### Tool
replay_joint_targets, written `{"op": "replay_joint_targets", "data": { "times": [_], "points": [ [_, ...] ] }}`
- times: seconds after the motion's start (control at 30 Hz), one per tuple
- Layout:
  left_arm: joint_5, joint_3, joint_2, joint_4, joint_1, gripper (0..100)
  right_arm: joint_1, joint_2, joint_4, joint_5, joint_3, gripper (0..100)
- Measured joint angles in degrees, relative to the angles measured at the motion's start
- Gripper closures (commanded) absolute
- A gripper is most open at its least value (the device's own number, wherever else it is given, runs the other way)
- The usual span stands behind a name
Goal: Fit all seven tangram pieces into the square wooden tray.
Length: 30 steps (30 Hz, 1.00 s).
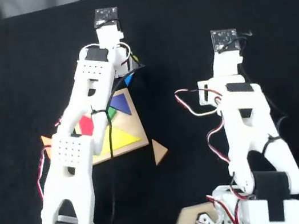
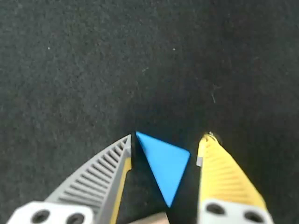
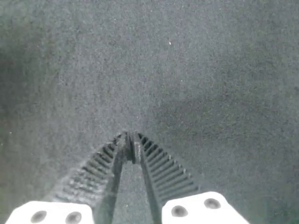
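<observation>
Step in hand: picking up the blue triangle [image 2: 164,169]. It lies flat on the black cloth [image 2: 93,70], just past the far corner of the wooden tray [image 1: 137,128]. The left gripper [image 2: 167,138] straddles it with the jaws apart. The grey finger [image 2: 108,173] is just beside one corner and the yellow finger [image 2: 222,175] is near the opposite side. We see a gap on both sides, so we judge it isn't gripped yet.

The right gripper [image 3: 131,140] hangs over bare cloth, well apart from the tray, with its jaws together on nothing.

In the tray we make out a red piece [image 1: 86,125], a green piece [image 1: 111,112], a dark blue piece [image 1: 121,104] and a yellow piece [image 1: 118,139]. The left arm hides part of the layout. An orange triangle [image 1: 159,151] sits on the cloth near the tray's near corner, and another orange piece [image 1: 46,140] pokes out on the tray's opposite side. By our count the task is roughly half done.

The next move calls for:
- Close squarely on the triangle. The sloped edges could squirt it out, so we'd want the pads on opposing flats, not on a corner.
- Lift clear of the tray rim, carry it back over the tray and rotate it to match the free slot.
- We can't see the free slot under the arm, so we'd check it before lowering.
</observation>
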Motion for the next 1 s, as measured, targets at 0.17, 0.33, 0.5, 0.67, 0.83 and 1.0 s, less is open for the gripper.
{"op": "replay_joint_targets", "data": {
  "times": [0.17,0.33,0.5,0.67,0.83,1.0],
  "points": [
    [-0.09,-12.04,7.03,4.75,-0.35,87,0.0,0.0,0.0,0.0,0.0,98.6],
    [-0.35,-19.96,12.92,7.65,-1.14,87,0.0,0.0,0.0,0.0,0.0,98.6],
    [-0.44,-27.78,15.03,18.73,-2.11,85,0.0,0.0,0.0,0.0,0.0,98.6],
    [-3.78,-34.55,15.3,28.84,-2.64,85,0.0,0.0,0.0,0.0,0.0,98.6],
    [-14.95,-35.52,15.3,34.99,-2.64,85,0.0,0.0,0.0,0.0,0.0,98.6],
    [-16.97,-35.6,11.87,35.78,-5.01,85,0.0,0.0,0.0,0.0,0.0,98.6]
  ]
}}
